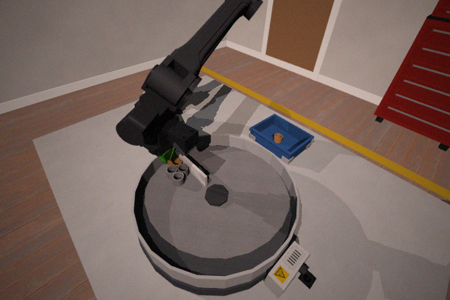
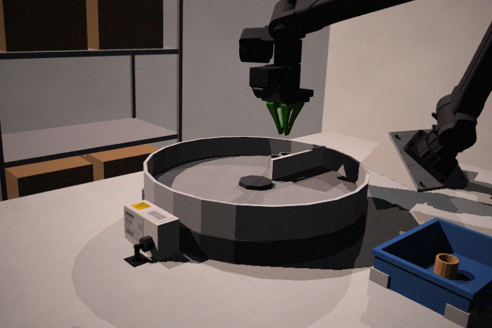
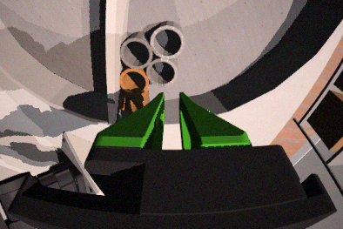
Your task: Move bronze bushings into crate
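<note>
My gripper is nearly closed with nothing between its green fingers. It points down above the rear of the turntable, higher than its wall. One bronze bushing stands on the turntable beside the white divider; a second bronze bushing is next to it, partly shadowed and partly hidden. In the wrist view both are left of the fingertips. Three grey bushings stand against this group. Another bronze bushing stands upright in the blue crate.
The white divider runs inward from the turntable's raised wall beside the bushings. A dark hub is at the turntable's centre. A white control box stands outside the wall, opposite the bushings.
</note>
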{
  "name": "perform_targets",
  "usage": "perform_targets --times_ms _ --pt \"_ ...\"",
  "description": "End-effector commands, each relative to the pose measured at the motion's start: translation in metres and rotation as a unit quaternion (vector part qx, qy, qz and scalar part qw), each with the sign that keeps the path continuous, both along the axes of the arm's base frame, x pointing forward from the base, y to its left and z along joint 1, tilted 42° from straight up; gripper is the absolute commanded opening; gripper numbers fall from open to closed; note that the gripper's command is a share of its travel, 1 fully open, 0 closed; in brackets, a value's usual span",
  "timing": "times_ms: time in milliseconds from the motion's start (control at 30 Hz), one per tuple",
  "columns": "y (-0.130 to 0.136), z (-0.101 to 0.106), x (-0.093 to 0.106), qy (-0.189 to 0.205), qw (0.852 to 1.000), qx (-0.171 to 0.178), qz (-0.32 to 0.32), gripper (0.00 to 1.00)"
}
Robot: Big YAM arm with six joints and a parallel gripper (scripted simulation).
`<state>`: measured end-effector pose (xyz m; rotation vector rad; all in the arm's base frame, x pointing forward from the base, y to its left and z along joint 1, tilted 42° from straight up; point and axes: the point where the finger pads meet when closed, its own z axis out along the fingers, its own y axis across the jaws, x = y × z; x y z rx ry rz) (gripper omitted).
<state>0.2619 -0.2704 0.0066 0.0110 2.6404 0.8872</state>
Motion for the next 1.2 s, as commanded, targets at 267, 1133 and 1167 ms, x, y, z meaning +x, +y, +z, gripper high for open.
perform_targets --times_ms 267,1133,1167 --pt "-0.0254 0.0090 0.0158 -0.008 1.000 -0.017 -0.004 0.13" --pt "-0.0255 0.0093 0.0170 -0.009 1.000 -0.018 -0.003 0.13" --pt "-0.0255 0.0093 0.0170 -0.009 1.000 -0.018 -0.003 0.13"
